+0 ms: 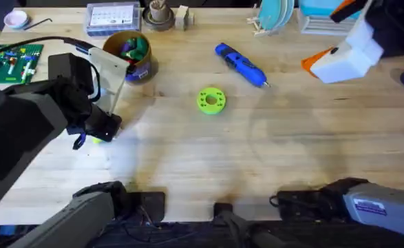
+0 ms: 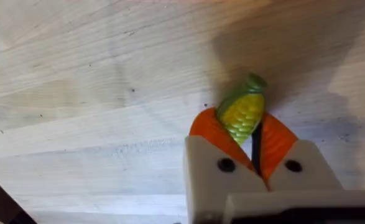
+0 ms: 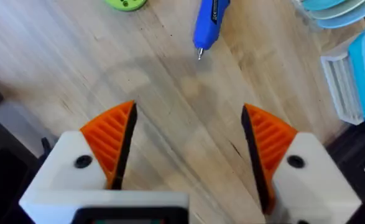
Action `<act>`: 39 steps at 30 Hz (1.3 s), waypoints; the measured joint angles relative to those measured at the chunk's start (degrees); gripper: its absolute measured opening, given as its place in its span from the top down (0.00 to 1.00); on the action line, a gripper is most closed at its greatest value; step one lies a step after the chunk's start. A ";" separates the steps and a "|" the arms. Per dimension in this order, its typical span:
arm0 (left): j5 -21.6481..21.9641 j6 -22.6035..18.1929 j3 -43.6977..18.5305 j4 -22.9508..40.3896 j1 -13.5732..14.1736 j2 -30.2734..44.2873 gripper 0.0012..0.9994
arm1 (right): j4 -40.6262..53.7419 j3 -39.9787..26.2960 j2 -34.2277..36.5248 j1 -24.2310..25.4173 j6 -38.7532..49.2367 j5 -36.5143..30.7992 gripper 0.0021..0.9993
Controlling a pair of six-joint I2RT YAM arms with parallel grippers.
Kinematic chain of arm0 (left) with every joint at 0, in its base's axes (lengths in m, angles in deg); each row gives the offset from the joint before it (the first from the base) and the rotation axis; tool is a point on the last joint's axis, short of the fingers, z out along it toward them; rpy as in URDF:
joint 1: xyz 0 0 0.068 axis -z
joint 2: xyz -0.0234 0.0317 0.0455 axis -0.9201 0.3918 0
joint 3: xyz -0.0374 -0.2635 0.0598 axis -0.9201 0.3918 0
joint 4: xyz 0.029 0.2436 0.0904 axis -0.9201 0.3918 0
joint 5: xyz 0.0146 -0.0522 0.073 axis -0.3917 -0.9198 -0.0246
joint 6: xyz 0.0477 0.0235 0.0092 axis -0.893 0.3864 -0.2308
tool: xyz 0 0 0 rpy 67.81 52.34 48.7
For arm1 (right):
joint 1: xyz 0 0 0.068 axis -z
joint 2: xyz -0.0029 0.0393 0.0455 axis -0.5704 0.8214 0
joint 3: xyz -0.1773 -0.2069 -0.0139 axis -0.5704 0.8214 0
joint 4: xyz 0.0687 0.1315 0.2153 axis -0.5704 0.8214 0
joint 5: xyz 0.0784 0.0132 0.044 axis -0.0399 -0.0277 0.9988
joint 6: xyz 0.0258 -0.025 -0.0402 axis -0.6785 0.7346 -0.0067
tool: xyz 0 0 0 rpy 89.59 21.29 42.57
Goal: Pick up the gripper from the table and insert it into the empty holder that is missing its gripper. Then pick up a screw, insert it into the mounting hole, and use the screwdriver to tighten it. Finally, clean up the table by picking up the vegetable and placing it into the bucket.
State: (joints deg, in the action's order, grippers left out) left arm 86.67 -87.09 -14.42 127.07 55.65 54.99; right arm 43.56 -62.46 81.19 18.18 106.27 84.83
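My left gripper (image 2: 241, 127) is shut on the vegetable (image 2: 244, 111), a small yellow corn piece with a green tip, pinched between the orange pads (image 2: 208, 129) close over the wood. From overhead the left gripper (image 1: 91, 134) is at the table's left, in front of the bucket (image 1: 129, 54), with the vegetable (image 1: 96, 140) peeking out below it. The blue screwdriver (image 1: 241, 65) lies at the middle back. My right gripper (image 3: 188, 134) hangs open and holds nothing, high at the back right (image 1: 316, 63), with the screwdriver (image 3: 208, 22) beyond it. The loose gripper, holder and screw are out of view.
A bright green ring disc (image 1: 211, 100) lies mid-table. The white piece by the bucket is part of my left gripper. A circuit board (image 1: 9, 62) sits far left, a parts box (image 1: 112, 17) and wooden cup (image 1: 158, 14) at the back, a plate rack (image 1: 274, 17) back right.
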 joint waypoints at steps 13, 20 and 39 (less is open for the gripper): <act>0.27 0.13 -2.81 0.09 0.00 -14.36 0.98 | 0.00 0.00 0.00 0.00 0.00 0.00 0.00; -2.92 6.26 -6.55 -14.99 -0.01 -17.89 0.98 | 0.00 0.00 0.00 0.00 0.00 0.00 0.00; -19.63 33.01 -6.69 -40.78 0.00 2.13 0.98 | -0.07 0.00 0.00 0.00 0.00 0.02 0.01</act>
State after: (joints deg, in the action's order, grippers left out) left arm 67.04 -54.08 -21.11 86.29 55.65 57.13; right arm 43.50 -62.46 81.19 18.18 106.26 84.85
